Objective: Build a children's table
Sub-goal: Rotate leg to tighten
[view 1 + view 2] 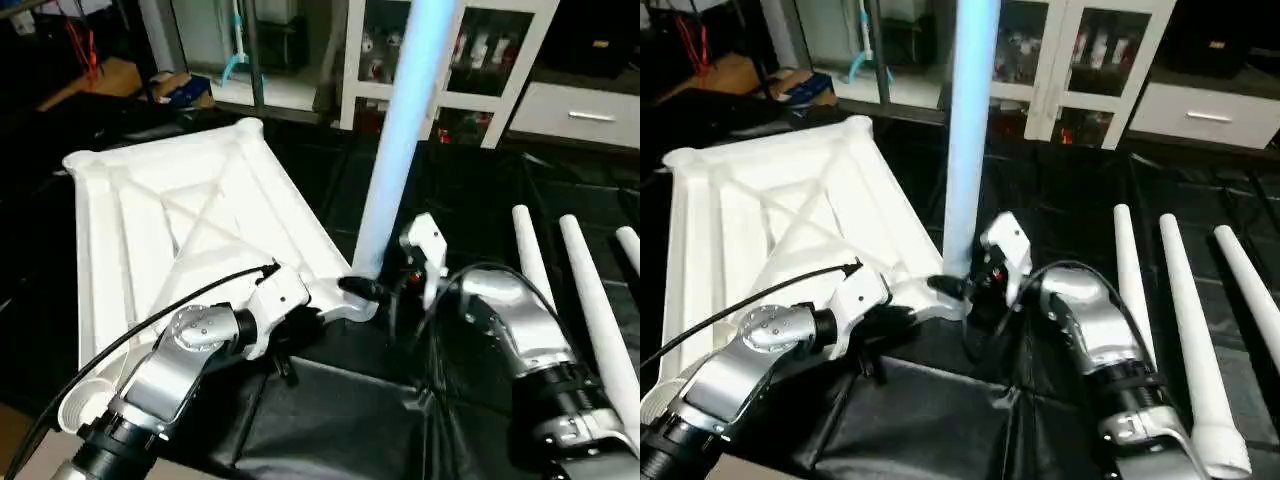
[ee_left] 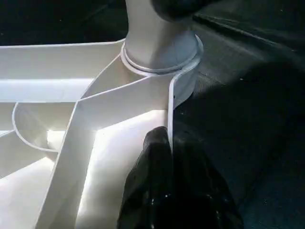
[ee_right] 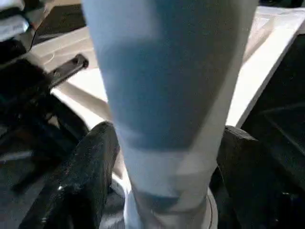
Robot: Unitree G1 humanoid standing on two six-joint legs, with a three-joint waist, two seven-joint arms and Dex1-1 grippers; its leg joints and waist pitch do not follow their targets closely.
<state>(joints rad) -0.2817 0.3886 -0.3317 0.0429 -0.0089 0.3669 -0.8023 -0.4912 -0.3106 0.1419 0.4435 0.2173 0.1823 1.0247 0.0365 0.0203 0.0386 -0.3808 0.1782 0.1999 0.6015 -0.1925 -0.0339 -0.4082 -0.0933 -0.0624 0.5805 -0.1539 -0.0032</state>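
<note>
The white table top (image 1: 150,230) lies upside down on black cloth, its X ribs facing up. One white leg (image 1: 400,150) stands upright in the corner socket (image 2: 159,62) nearest my arms. My right gripper (image 1: 372,290) is shut on this leg just above the socket, a black finger (image 3: 90,176) pressed to each side. My left gripper (image 1: 305,322) is shut on the top's rim wall (image 2: 170,109) beside that same corner, and its finger (image 2: 162,191) covers the lower part of the wall.
Three loose white legs (image 1: 590,310) lie side by side on the cloth to the right. A glass-door cabinet (image 1: 480,60) and a drawer unit (image 1: 590,115) stand behind. The cloth's front edge runs just below my forearms.
</note>
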